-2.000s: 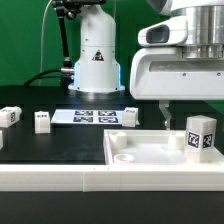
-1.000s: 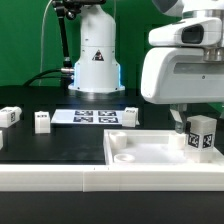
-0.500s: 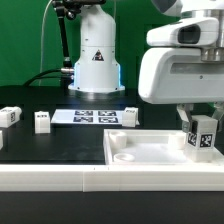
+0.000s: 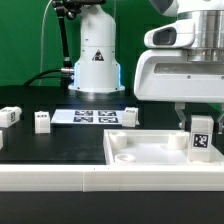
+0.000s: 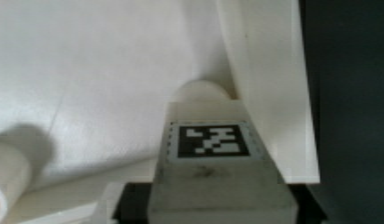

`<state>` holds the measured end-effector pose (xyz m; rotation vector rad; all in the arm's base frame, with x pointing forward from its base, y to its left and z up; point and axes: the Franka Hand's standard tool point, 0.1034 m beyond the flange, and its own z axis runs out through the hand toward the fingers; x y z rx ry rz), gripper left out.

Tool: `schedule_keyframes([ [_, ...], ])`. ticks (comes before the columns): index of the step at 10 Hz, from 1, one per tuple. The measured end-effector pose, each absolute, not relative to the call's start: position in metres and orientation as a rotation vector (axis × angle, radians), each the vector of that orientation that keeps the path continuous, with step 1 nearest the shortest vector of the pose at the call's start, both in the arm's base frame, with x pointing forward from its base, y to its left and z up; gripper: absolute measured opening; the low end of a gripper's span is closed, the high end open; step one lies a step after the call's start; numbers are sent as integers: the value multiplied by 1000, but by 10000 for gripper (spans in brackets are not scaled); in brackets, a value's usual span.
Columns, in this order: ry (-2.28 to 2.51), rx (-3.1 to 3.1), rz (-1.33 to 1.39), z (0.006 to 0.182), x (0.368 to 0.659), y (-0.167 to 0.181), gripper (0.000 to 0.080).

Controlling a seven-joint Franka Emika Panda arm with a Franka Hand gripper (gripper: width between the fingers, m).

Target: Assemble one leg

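My gripper (image 4: 197,122) is shut on a white leg (image 4: 202,138) with a marker tag on its face. It holds the leg upright over the right end of the large white tray-like piece (image 4: 135,160), low near its rim. In the wrist view the leg (image 5: 210,150) sits between my dark fingers (image 5: 139,202), pointing down at the tray's white floor (image 5: 100,70) beside its raised rim. Other legs lie on the black table: one (image 4: 129,116) by the marker board, one (image 4: 42,122) left of it, one (image 4: 9,116) at the far left.
The marker board (image 4: 93,117) lies flat behind the tray. The robot's white base (image 4: 96,55) stands at the back. A round white stub (image 5: 8,165) rises from the tray floor near the leg. A white ledge (image 4: 60,180) runs along the front.
My gripper has hardly moved; the leg sits about as high as before at the tray's right end.
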<state>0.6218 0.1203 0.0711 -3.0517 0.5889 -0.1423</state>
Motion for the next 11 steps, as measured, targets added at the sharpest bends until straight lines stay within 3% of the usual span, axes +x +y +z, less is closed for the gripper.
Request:
schedule_keyframes([
  [3,953,-2975,-152,71,621,111,295],
  [7,1098,-2950,-156,71,620,102,307],
  [9,1090,-2953,-156,71,620,102,550],
  [10,1090,-2953,-156,71,620,102,620],
  [11,1090,-2953,-156,71,620,102,620],
])
